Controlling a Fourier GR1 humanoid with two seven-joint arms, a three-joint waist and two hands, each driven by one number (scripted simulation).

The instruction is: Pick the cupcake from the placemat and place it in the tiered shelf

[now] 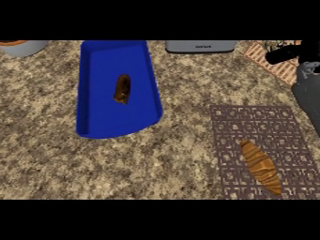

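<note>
The right hand (308, 52), its finger state unclear, hovers high, so reaching the pastry (261, 167) on the placemat (287, 122) seems next.

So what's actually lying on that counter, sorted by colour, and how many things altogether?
Blue: 1, the blue tray
Brown: 3, the dark pastry in the tray, the striped pastry and the patterned placemat under it
Grey: 2, the grey box and the grey pot at the far edge
Pink: 1, the slatted mat at the far right
Total: 7
</note>
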